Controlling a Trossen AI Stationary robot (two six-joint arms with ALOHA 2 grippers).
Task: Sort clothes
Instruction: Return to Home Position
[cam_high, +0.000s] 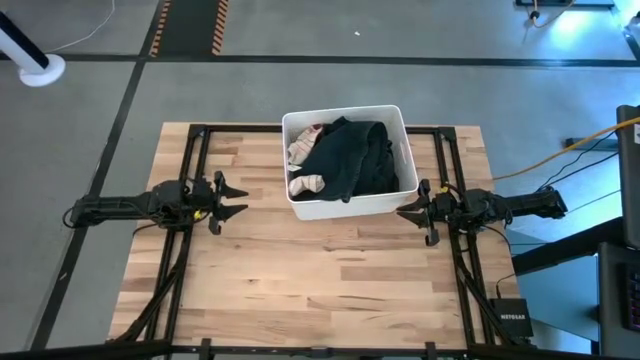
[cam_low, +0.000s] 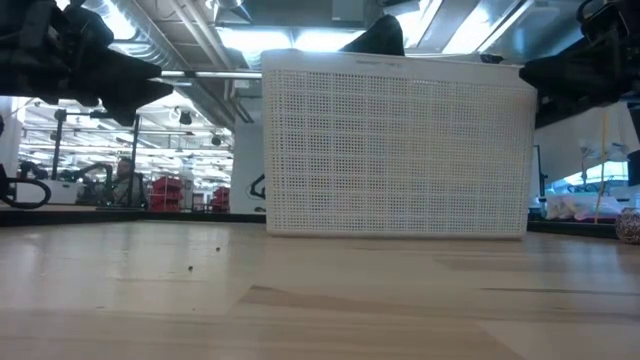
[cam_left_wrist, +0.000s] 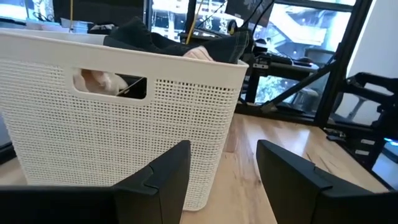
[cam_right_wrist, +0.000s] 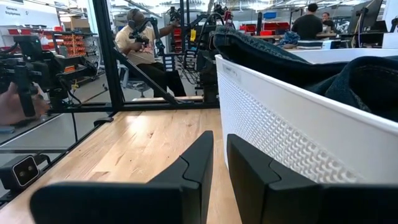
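A white perforated bin (cam_high: 345, 113) stands on the wooden table, at the middle of its far half. Clothes fill it: a big dark garment (cam_high: 355, 155) heaped on top, and a pale pink piece (cam_high: 303, 148) and a striped piece (cam_high: 308, 184) at its left side. My left gripper (cam_high: 243, 200) hovers open just left of the bin, pointing at its left wall (cam_left_wrist: 93, 137). My right gripper (cam_high: 402, 212) hovers by the bin's near right corner (cam_right_wrist: 280, 124), with only a narrow slit between its fingers. Neither gripper touches anything.
Black frame rails (cam_high: 190, 250) run along the table's left and right sides under the arms. Bare wood (cam_high: 320, 290) lies in front of the bin, toward the near edge. A seated person (cam_right_wrist: 140, 37) shows in the room beyond the table.
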